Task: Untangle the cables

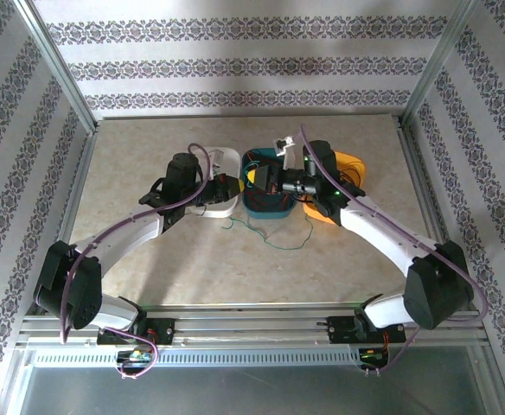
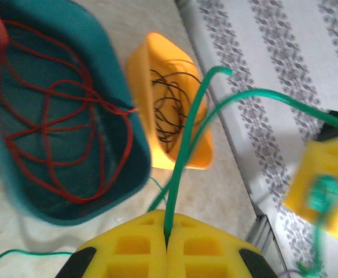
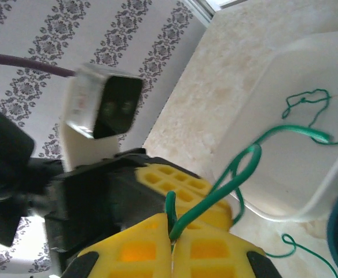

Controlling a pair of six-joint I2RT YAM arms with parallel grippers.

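Cables [image 1: 270,238] look largely sorted, with one strand left to deal with. In the top view, three bins stand in a row at mid-table: a white bin [image 1: 226,156] on the left, a teal bin [image 1: 265,214] in the middle and an orange bin [image 1: 352,164] on the right. A thin green cable [image 1: 300,235] trails on the table just near of them. In the left wrist view, a red cable [image 2: 53,116] lies in loose loops inside the teal bin, and a black cable [image 2: 169,116] is coiled in the orange bin beside it. Each sits apart from the other colours. The left gripper [image 2: 166,246] is clenched on the green cable, which rises from between its yellow pads and arcs to the right towards a blurred yellow pad, probably the other gripper's. In the right wrist view, the right gripper [image 3: 172,246] is likewise pinched tight on a doubled loop of green. One end of that strand curls inside the white bin and another piece runs on the table near the bin's edge. By this showing, red and black are done. The green cable remains, held between both grippers and only partly in the white bin, and whether it has a knot cannot be told.
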